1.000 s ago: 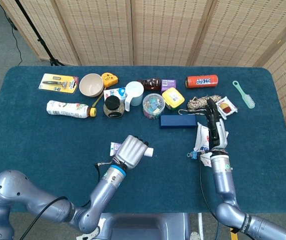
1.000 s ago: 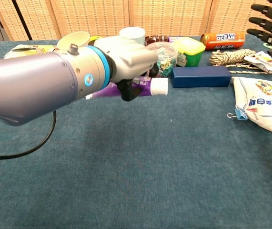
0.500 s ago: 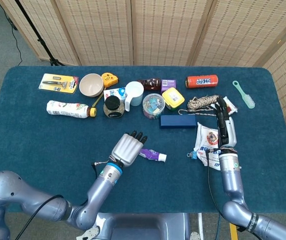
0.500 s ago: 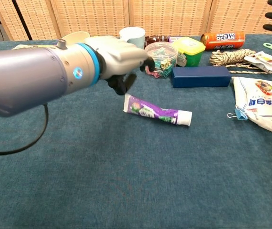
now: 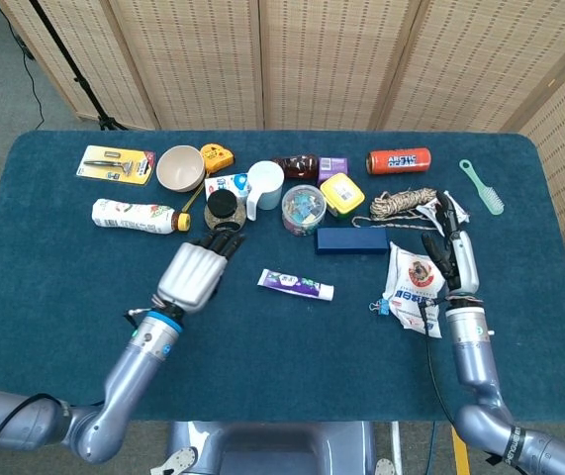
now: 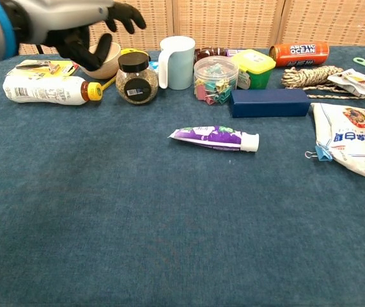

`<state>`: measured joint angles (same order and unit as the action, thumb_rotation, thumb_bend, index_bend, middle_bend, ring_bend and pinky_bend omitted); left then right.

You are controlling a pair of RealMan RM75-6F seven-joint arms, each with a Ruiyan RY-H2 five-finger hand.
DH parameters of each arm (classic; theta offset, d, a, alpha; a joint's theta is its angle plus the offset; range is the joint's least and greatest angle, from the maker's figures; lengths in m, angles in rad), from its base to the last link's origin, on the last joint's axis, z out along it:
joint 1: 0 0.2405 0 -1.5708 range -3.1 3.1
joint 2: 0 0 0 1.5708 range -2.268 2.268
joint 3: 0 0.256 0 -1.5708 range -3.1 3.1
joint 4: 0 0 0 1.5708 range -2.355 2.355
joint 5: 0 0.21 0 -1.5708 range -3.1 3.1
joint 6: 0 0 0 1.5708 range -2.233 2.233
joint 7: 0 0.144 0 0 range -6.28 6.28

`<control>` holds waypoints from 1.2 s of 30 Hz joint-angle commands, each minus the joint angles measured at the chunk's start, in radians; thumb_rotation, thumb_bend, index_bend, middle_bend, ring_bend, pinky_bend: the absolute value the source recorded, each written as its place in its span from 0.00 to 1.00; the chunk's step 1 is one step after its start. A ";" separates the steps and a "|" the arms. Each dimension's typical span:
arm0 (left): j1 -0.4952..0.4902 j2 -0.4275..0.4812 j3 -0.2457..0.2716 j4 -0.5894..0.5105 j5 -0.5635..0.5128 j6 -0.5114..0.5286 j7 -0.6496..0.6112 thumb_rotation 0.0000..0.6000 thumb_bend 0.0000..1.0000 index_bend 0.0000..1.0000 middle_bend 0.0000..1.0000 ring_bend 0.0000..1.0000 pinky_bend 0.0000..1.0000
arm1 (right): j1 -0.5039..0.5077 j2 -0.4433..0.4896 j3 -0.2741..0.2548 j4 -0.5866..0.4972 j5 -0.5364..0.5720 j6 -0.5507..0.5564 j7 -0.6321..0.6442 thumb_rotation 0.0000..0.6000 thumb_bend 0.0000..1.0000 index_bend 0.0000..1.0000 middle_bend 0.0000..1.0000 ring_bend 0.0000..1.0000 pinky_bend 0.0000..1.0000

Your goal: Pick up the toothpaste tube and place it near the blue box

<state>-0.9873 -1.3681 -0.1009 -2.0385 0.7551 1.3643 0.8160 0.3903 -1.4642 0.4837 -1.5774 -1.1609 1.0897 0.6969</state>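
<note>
Change: the purple-and-white plastic toothpaste tube (image 5: 296, 285), held in the left hand (image 5: 195, 273) a second ago, now lies flat on the blue felt desk (image 5: 64, 277), white cap toward the right. The left hand has let go and drawn back toward the robot's left; its fingers (image 6: 123, 13) are spread and hold nothing. The tube rests to the right of those fingers, apart from them, and just in front of the dark blue rectangular box (image 5: 351, 240), near but not touching. Judged from this, the placement looks done.

Right hand (image 5: 454, 259): fingers extended, empty, above the white printed snack bag (image 5: 413, 282).

Count:
- toothpaste tube, one
- blue box, one
- hands, two
- white mug (image 5: 263, 185), one
- orange can (image 5: 398, 160), one
- beige bowl (image 5: 180, 167), one
- dark-lidded glass jar (image 6: 136, 78), one
- green brush (image 5: 483, 186), one
</note>
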 commanded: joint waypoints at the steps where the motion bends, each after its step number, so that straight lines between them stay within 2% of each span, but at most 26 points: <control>1: 0.090 0.087 0.060 -0.038 0.105 0.046 -0.082 1.00 0.82 0.12 0.15 0.15 0.39 | -0.016 0.038 -0.036 0.022 -0.055 0.030 -0.036 0.50 0.00 0.00 0.00 0.00 0.00; 3: 0.129 0.120 0.091 -0.041 0.148 0.055 -0.112 1.00 0.82 0.12 0.15 0.15 0.39 | -0.023 0.058 -0.053 0.032 -0.080 0.043 -0.055 0.60 0.00 0.00 0.00 0.00 0.00; 6: 0.201 0.179 0.146 -0.047 0.227 0.075 -0.174 1.00 0.80 0.13 0.15 0.15 0.39 | -0.041 0.097 -0.081 0.039 -0.110 0.064 -0.098 0.80 0.00 0.00 0.00 0.00 0.00; 13: 0.343 0.259 0.202 0.009 0.362 0.135 -0.320 1.00 0.79 0.17 0.16 0.18 0.39 | -0.070 0.151 -0.139 0.050 -0.149 0.100 -0.178 0.98 0.00 0.00 0.00 0.00 0.00; 19: 0.449 0.282 0.215 0.085 0.437 0.191 -0.422 1.00 0.79 0.24 0.19 0.20 0.39 | -0.094 0.195 -0.191 0.068 -0.186 0.131 -0.271 1.00 0.00 0.01 0.00 0.00 0.00; 25: 0.556 0.269 0.226 0.165 0.533 0.270 -0.499 1.00 0.79 0.33 0.25 0.25 0.39 | -0.129 0.232 -0.248 0.067 -0.222 0.183 -0.402 1.00 0.00 0.12 0.00 0.00 0.00; 27: 0.589 0.262 0.229 0.181 0.548 0.289 -0.509 1.00 0.79 0.34 0.26 0.26 0.39 | -0.141 0.241 -0.260 0.065 -0.231 0.206 -0.445 1.00 0.00 0.15 0.00 0.00 0.00; 36: 0.699 0.262 0.254 0.231 0.606 0.319 -0.570 1.00 0.79 0.34 0.26 0.26 0.39 | -0.198 0.287 -0.320 0.010 -0.249 0.270 -0.594 1.00 0.00 0.14 0.00 0.00 0.00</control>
<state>-0.3047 -1.1090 0.1449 -1.8178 1.3503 1.6785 0.2591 0.2061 -1.1891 0.1773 -1.5521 -1.4047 1.3469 0.1204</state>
